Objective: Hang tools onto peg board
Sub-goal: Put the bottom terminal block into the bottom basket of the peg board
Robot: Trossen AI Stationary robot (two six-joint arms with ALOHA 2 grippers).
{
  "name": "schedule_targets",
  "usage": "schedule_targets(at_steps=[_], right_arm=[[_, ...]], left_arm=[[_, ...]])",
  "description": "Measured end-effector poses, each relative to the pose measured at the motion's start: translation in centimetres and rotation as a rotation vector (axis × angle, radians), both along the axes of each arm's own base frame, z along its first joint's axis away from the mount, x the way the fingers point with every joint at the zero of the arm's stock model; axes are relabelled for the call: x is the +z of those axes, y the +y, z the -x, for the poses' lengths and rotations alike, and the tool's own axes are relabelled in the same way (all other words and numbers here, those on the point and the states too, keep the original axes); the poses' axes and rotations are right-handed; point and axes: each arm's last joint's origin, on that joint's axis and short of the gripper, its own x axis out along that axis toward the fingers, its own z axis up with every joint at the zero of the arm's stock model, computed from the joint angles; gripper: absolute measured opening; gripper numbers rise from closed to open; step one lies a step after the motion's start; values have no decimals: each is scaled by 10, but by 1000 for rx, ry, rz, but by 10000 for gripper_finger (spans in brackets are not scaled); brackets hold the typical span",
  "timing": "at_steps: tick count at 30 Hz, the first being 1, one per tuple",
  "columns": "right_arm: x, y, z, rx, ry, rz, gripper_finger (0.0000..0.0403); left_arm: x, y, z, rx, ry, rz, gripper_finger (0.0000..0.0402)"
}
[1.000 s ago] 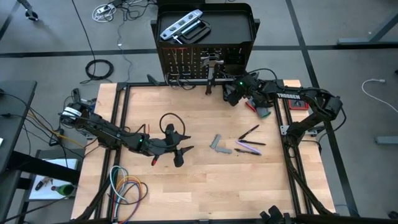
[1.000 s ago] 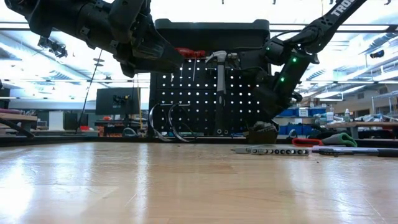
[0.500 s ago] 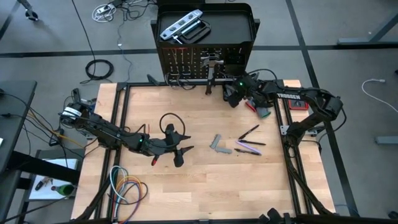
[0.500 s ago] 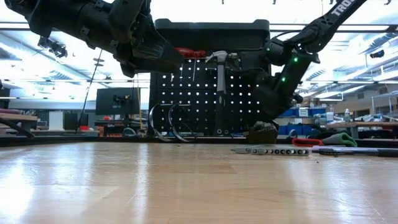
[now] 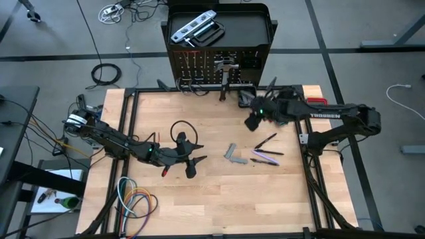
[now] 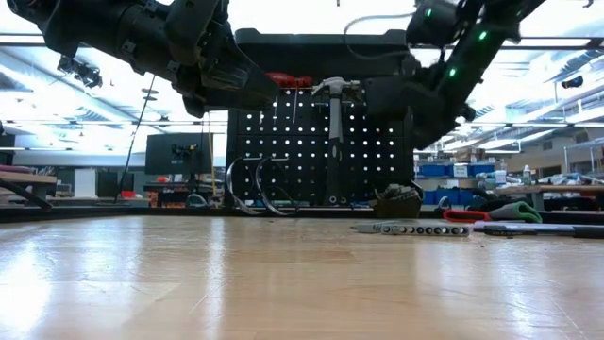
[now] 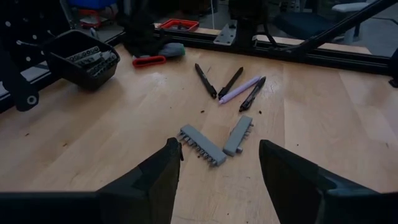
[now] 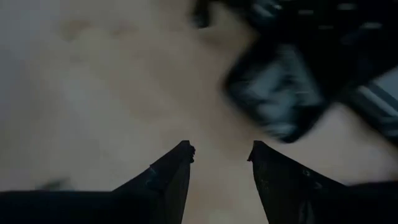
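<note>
A light wooden table [image 5: 219,199] is sitting on a grey floor, with a workshop of desks and monitors showing behind it. The peg board [image 5: 216,66] is standing upright at the table's far edge, a hammer [image 6: 332,123] and red-handled pliers [image 6: 288,81] hanging on it, a silver level [image 5: 192,28] lying in its top tray. The left gripper [image 7: 217,163] is hovering over mid-table, fingers apart and empty, near two grey bit holders [image 7: 214,142]. The right gripper [image 8: 219,155] is hanging near the board, fingers parted and empty. Pens [image 5: 267,154] are lying to the right.
</note>
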Motion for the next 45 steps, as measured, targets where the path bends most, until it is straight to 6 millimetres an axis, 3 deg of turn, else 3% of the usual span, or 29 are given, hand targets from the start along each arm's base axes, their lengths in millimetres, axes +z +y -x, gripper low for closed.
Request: schedule_targets(at_steps=[6, 11, 17, 29, 35, 40, 45], right_arm=[[-5, 61, -18, 224, -48, -101, 177], [-27, 108, -30, 351, 7, -183, 177], [-56, 138, -36, 429, 119, -229, 188], [-81, 139, -50, 473, 161, -265, 258], [-109, 135, -58, 481, 263, -268, 261], [-116, 127, -59, 468, 301, -301, 213], [-112, 119, -57, 457, 301, -298, 87]], left_arm=[[0, 0, 0, 0, -1, 0, 218], [1, 0, 0, 0, -8, 3, 218], [2, 0, -1, 0, -17, 6, 218], [2, 0, -1, 0, -25, 8, 218], [10, -1, -3, 0, -109, 35, 218], [15, -1, -4, 0, -158, 51, 218], [16, -1, -4, 0, -167, 54, 218]])
